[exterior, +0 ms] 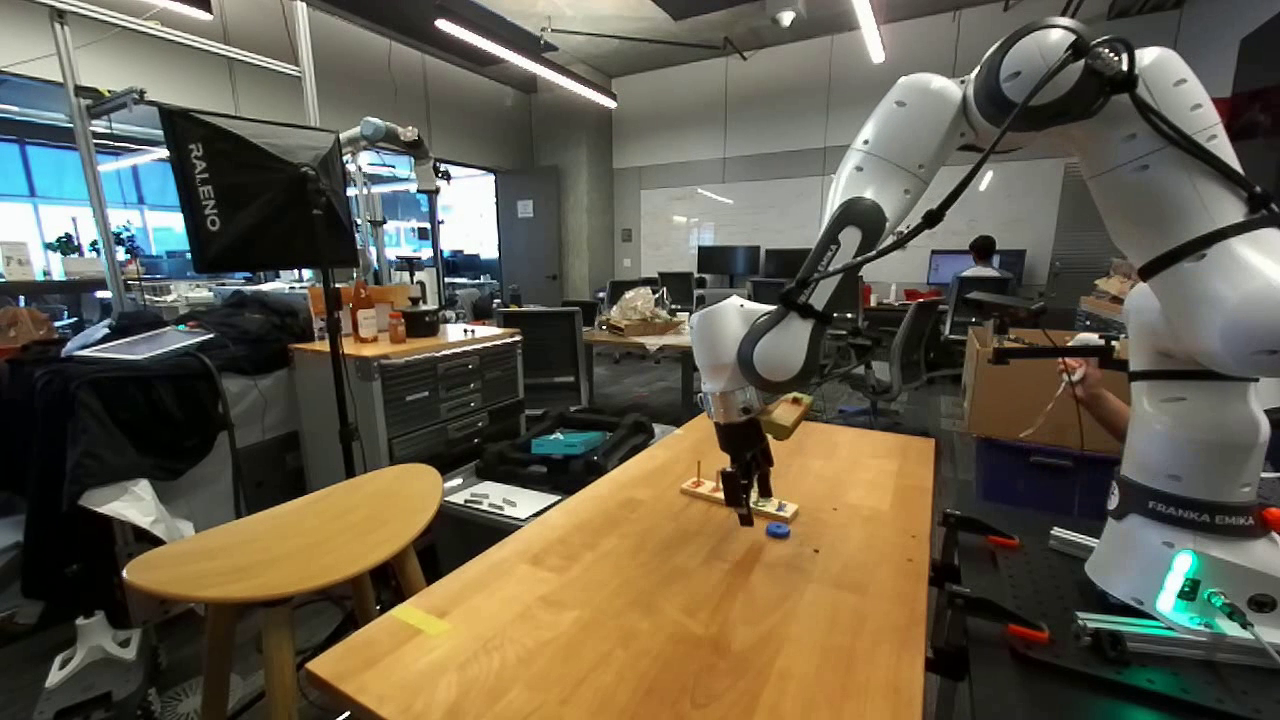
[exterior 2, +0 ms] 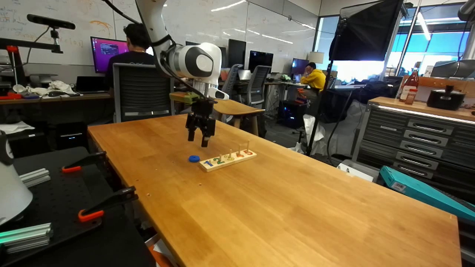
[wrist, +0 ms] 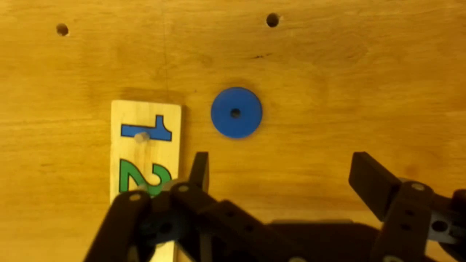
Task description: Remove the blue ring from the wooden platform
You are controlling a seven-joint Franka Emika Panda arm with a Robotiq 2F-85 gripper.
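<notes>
The blue ring (wrist: pixel 245 122) is a round blue disc with a small centre hole. It lies flat on the table beside the wooden platform (wrist: pixel 145 109), apart from it. The ring shows in both exterior views (exterior: pixel 778 530) (exterior 2: pixel 194 158). The platform (exterior 2: pixel 230 164) carries printed coloured numbers and a row of upright pegs; I see no rings on them. It shows partly behind the gripper in an exterior view (exterior: pixel 775 509). My gripper (wrist: pixel 280 160) is open and empty above the table, near the ring and the platform's 1 and 2 end. It also shows in both exterior views (exterior: pixel 755 505) (exterior 2: pixel 197 140).
The long wooden table top (exterior 2: pixel 297 200) bears the platform and ring. Black clamps with orange tips (exterior 2: pixel 91 215) hold along the table edge by the robot base. A rounded wooden table (exterior: pixel 290 540) and a drawer cabinet (exterior: pixel 430 375) stand beyond the far side.
</notes>
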